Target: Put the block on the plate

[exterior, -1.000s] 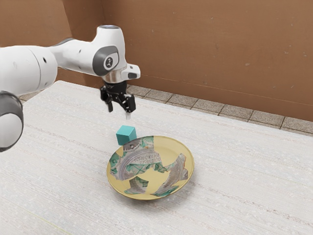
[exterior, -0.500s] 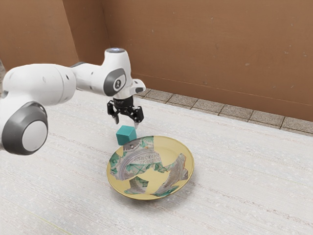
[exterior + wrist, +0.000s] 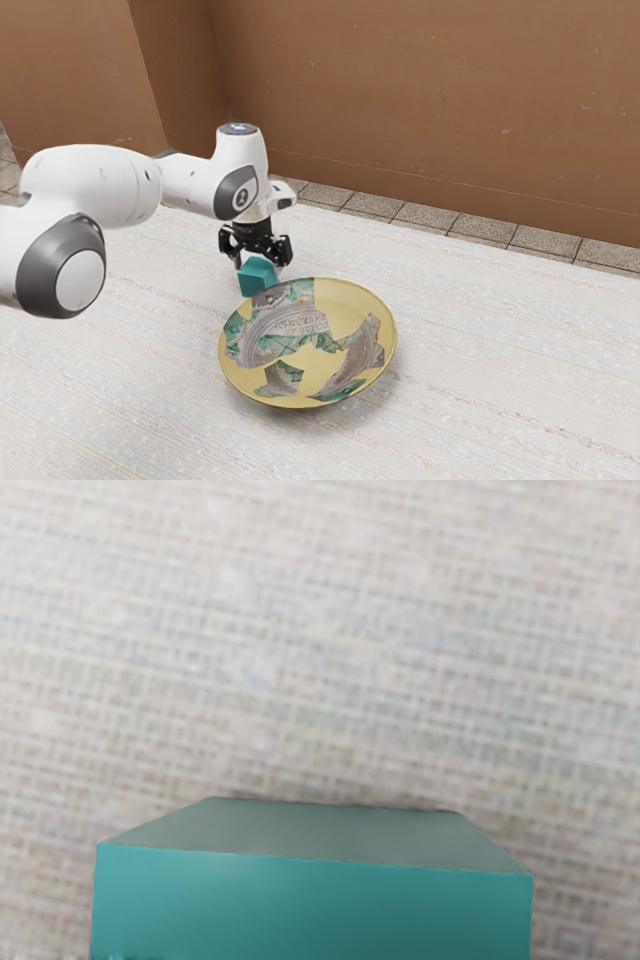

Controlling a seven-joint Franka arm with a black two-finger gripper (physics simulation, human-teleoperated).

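On the counter [image 3: 480, 390], near the plate's rim, sits the block [image 3: 257, 279], with the end effector [image 3: 260, 267] down around it, open, its fingers spread to either side (whether either one touches, I can't tell). The exterior view gives the plate [image 3: 352, 305], the arm [image 3: 95, 185], the brown wall [image 3: 400, 100] and the floor tiles [image 3: 425, 216] at its foot; the wrist view gives the counter's woven-looking surface and two block faces close up, one greyish, one teal. In the exterior view, the plate's rim meets the block's lower edge, hiding whether they touch.
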